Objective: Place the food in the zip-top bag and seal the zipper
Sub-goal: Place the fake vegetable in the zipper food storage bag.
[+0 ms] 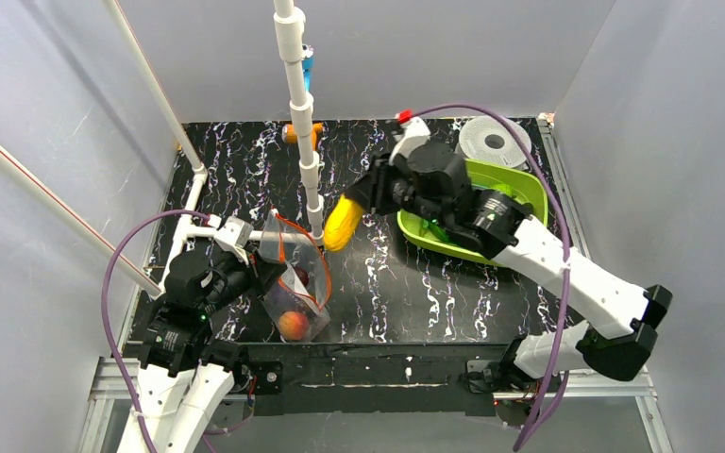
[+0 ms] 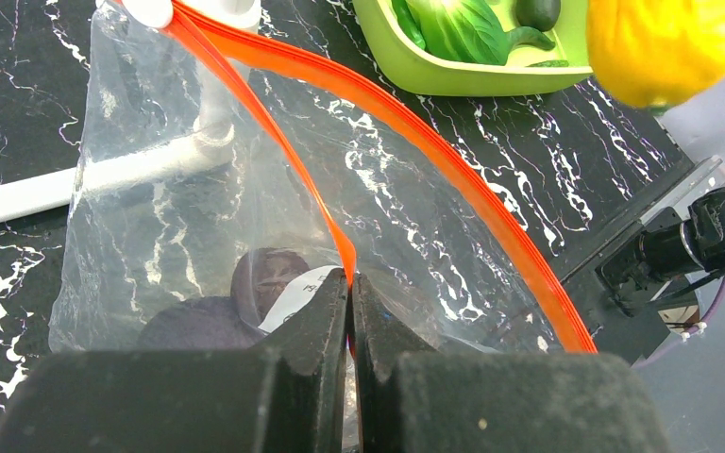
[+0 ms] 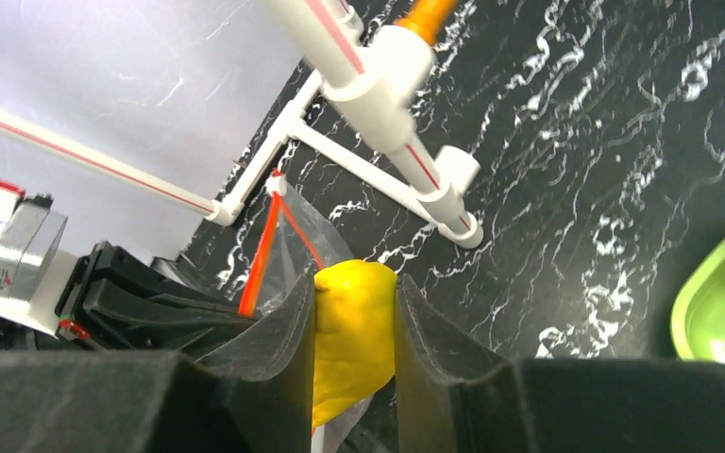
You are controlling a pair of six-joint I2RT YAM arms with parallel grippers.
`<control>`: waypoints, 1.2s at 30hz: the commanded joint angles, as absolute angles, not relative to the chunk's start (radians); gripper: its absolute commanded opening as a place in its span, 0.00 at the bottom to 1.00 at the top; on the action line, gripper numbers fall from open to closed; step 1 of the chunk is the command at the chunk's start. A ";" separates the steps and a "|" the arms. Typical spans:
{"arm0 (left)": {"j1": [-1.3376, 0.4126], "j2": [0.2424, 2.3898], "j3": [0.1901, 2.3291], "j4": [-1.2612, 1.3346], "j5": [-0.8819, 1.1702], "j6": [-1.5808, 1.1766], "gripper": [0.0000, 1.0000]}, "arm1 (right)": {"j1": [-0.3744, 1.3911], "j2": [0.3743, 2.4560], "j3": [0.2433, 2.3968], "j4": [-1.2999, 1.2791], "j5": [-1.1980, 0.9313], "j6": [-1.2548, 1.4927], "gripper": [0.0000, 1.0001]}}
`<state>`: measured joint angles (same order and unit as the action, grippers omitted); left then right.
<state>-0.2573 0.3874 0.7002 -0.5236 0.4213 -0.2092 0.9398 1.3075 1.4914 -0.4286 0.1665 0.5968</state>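
Observation:
The clear zip-top bag (image 1: 295, 274) stands open at the near left, its red-orange zipper (image 2: 434, 151) spread into a loop. My left gripper (image 2: 350, 279) is shut on the zipper's near edge and holds the mouth up. Inside lie an orange-red peach (image 1: 292, 325) and a dark purple plum (image 2: 266, 274). My right gripper (image 3: 353, 293) is shut on the yellow piece (image 3: 351, 335) and holds it in the air just right of the bag's mouth (image 1: 344, 221). A light green leafy ball (image 2: 463, 26), a dark green avocado (image 2: 538, 11) and green pods lie in the tray.
The lime-green tray (image 1: 514, 184) sits at the back right under my right arm. A white pipe frame (image 1: 300, 104) rises just behind the bag, with a foot on the table (image 3: 453, 203). A white roll (image 1: 493, 142) stands behind the tray. An orange thing (image 1: 295, 133) lies at the back.

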 commanded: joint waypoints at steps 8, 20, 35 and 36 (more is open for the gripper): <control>-0.258 0.395 0.705 -0.523 0.422 -0.206 0.00 | 1.257 1.516 1.697 -0.362 0.637 0.086 0.01; -0.258 0.392 0.706 -0.523 0.421 -0.205 0.00 | 1.402 1.702 1.728 -0.282 0.814 -0.194 0.01; -0.258 0.391 0.706 -0.519 0.425 -0.204 0.00 | 1.420 1.648 1.589 -0.432 0.647 0.166 0.18; -0.258 0.393 0.705 -0.520 0.425 -0.204 0.00 | 1.419 1.646 1.587 -0.435 0.641 0.170 0.25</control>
<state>-0.2573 0.3893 0.7002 -0.5236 0.4213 -0.2092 1.4185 1.6997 1.6001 -0.4198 0.6697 0.0769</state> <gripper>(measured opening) 0.014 0.342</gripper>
